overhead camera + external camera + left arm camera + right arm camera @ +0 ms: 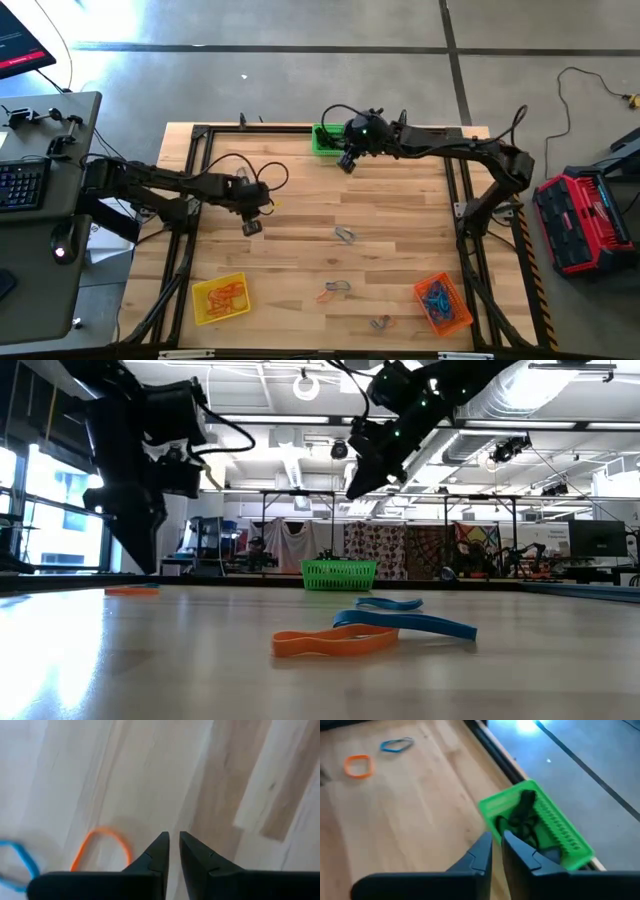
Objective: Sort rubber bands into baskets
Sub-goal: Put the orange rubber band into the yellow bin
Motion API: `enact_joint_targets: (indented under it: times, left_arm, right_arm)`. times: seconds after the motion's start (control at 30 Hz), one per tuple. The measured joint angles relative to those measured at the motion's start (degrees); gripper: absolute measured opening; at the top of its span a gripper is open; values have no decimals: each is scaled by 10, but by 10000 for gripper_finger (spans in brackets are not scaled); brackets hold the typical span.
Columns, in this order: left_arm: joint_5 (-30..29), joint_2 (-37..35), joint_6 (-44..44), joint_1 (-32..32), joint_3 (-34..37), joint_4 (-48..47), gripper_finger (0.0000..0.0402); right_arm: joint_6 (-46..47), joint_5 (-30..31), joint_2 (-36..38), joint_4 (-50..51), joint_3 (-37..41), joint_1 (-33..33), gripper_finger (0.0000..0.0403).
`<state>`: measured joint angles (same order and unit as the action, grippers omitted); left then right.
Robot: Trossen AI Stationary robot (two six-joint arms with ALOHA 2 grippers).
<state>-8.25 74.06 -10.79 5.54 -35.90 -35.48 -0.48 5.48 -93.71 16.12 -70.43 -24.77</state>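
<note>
On the wooden table (pixel 300 200), the green basket (pixel 324 140) lies along the far edge beside the right tool (pixel 346 164), nearly pressed together.

Green plastic mesh basket (pixel 324 139) at the far edge of the wooden counter (pixel 400 215), yellow mesh basket (pixel 221 298) at near left, orange mesh basket (pixel 443 303) at near right, loose rubber bands (pixel 336 290) on the counter between the near two.

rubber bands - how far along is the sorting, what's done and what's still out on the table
Done: orange bands lie in the yellow basket, blue ones in the orange basket, black ones in the green basket. In hand: nothing; the right gripper hovers by the green basket, the left gripper hangs over bare table, both nearly shut and empty. Left: an orange band, a blue band and a few more loose on the table.
</note>
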Motion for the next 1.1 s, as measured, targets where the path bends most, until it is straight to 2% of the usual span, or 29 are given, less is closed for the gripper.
enact_joint_targets:
  times: [0.17,0.4,0.6,0.73,1.1]
  left_arm:
    - [0,0,12,29,0,-30,77]
    - [22,0,50,91,7,-22,122]
    - [43,1,66,136,7,-18,120]
    - [88,5,75,155,7,-14,116]
    - [94,84,75,184,2,-6,112]
  right_arm:
    - [0,0,0,4,0,29,52]
    - [0,5,0,4,0,58,57]
    - [0,5,0,4,0,72,57]
    - [0,5,0,4,0,77,57]
    - [0,5,0,6,0,79,57]
